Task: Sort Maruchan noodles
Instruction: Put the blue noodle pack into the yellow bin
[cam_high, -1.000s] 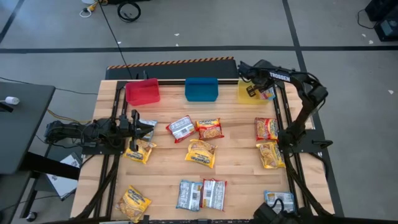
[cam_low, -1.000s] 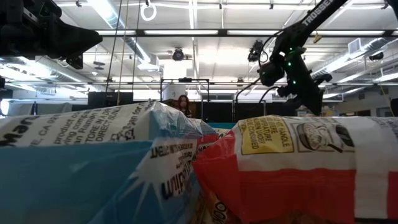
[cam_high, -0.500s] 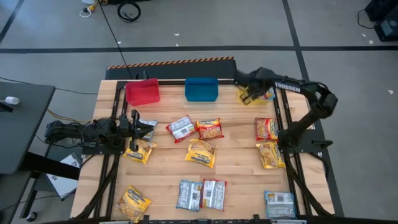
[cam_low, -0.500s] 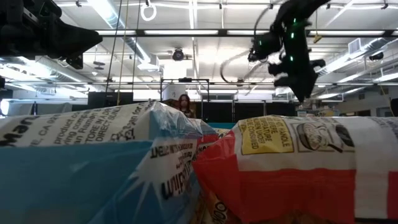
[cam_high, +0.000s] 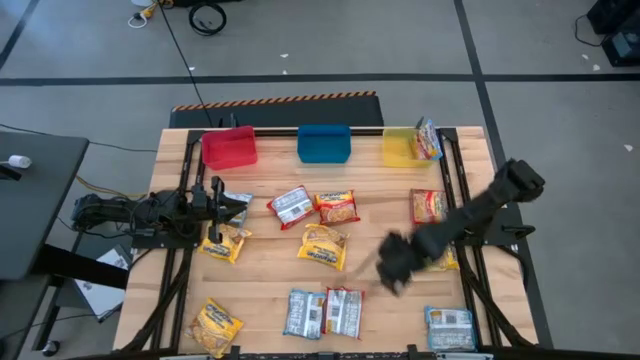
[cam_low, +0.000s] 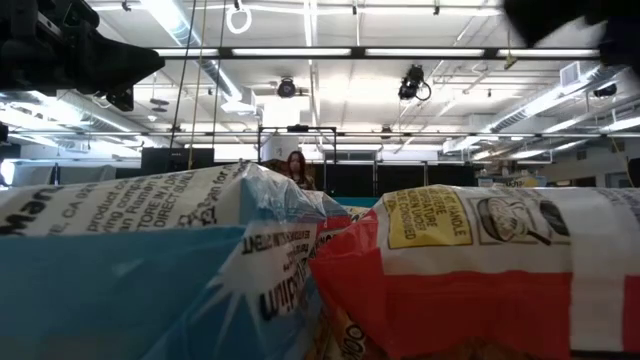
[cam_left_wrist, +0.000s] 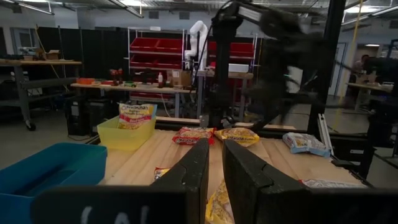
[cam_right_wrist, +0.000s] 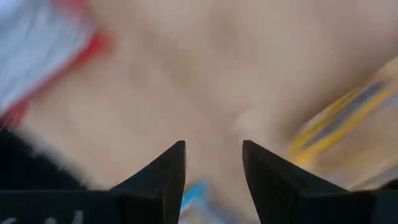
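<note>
The left claw (cam_high: 215, 196) rests at the left side of the bench (cam_high: 370, 240), fingers nearly together, holding nothing. Noodle packets (cam_high: 323, 246) lie spread over the wood, and one packet (cam_high: 428, 139) leans on the rim of the yellow bin (cam_high: 402, 150). It could tip out. The right claw (cam_high: 392, 268) hangs over the middle, open and empty, blurred as if moving fast. It might bump packets or grab two.

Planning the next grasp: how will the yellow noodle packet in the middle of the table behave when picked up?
The yellow packet lies flat, so it likely won't roll. Its crinkly glossy wrapper probably flexes and may slip between fingers. It looks light, so a push would likely slide it across the table.
</note>
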